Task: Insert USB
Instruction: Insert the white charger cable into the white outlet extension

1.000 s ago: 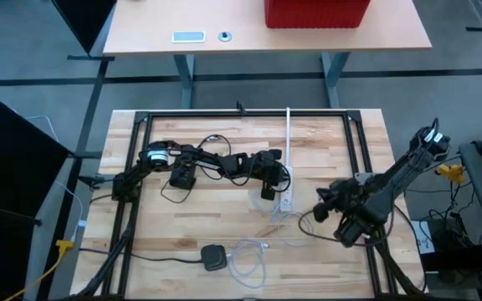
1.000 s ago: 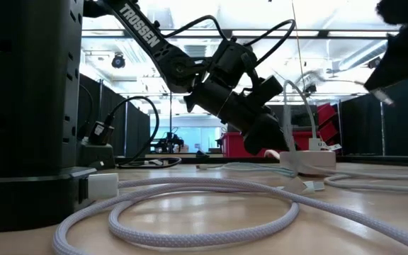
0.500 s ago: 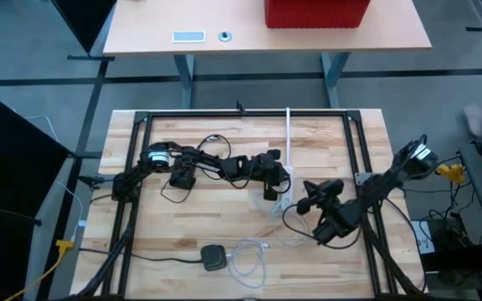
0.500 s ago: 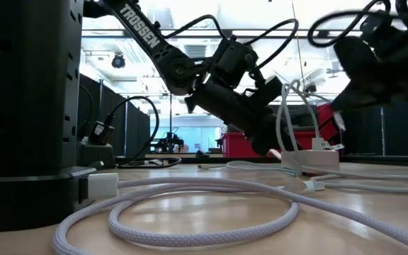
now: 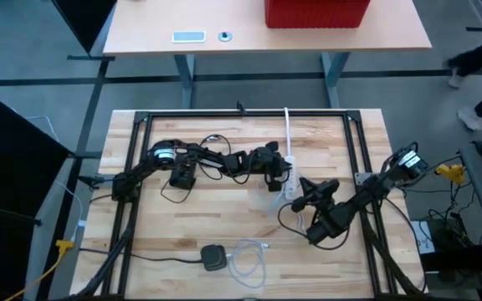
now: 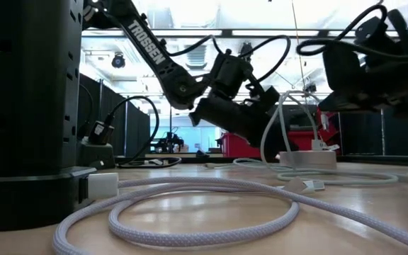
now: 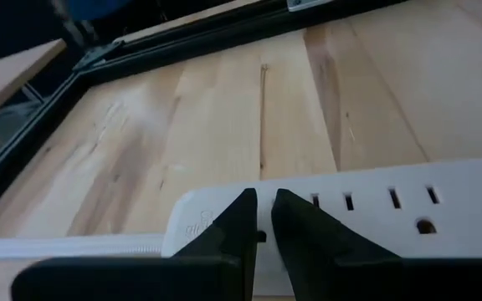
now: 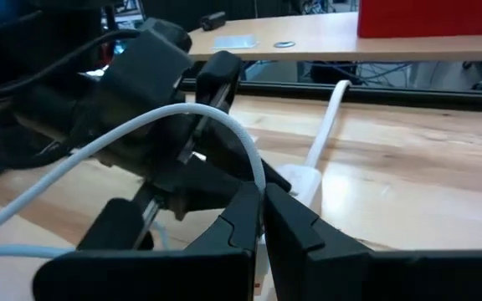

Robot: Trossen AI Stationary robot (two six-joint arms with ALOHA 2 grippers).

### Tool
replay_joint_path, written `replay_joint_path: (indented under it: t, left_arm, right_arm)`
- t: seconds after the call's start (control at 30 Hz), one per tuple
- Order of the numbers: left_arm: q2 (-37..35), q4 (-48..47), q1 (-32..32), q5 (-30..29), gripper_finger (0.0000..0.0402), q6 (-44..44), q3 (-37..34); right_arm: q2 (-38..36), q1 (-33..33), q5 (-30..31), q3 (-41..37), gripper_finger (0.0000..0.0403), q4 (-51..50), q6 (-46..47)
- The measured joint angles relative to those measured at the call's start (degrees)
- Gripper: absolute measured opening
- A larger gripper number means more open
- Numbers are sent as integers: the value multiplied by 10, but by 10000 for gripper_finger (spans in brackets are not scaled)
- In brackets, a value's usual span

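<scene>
The white power strip lies flat at the table's middle, with its cord running toward the far edge; it also shows in the left wrist view. My left gripper is shut and slants down over the strip's cord end. My right gripper stands just right of the strip, shut on a thin white USB cable. The cable arcs up from the fingers and trails down to the table. Its plug is hidden. My left gripper has its shut fingertips over the strip's side edge near the cord end, slanting down from the table's left. I cannot tell whether they touch it. My right gripper pinches the thin white cable between its two fingers, coming level from the table's right. The cable rises out of the fingers in a slack arch, lifted clear there.
A black puck and a loose coil of white braided cable lie near the near edge. Black frame rails border the table. A red box sits on the far desk. A person's legs show at the right.
My right gripper has moved toward the table's left and the far edge, up to the power strip, carrying the white cable, whose arch now stands beside my left gripper. My left gripper has shifted slightly toward the far edge.
</scene>
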Motion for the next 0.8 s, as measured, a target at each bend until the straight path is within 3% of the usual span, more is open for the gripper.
replay_joint_path:
  t: [0.4, 0.7, 0.8]
  left_arm:
    - [1, 2, -2, 4, 41, 136, 12]
    - [-4, -4, -7, 4, 41, 140, 11]
    - [-16, -15, -8, 0, 41, 134, 10]
  right_arm:
    - [-8, -25, -3, -3, 0, 20, 1]
    - [-135, -42, -75, -3, 0, -35, -134]
    - [-174, -42, -72, -3, 0, -34, -178]
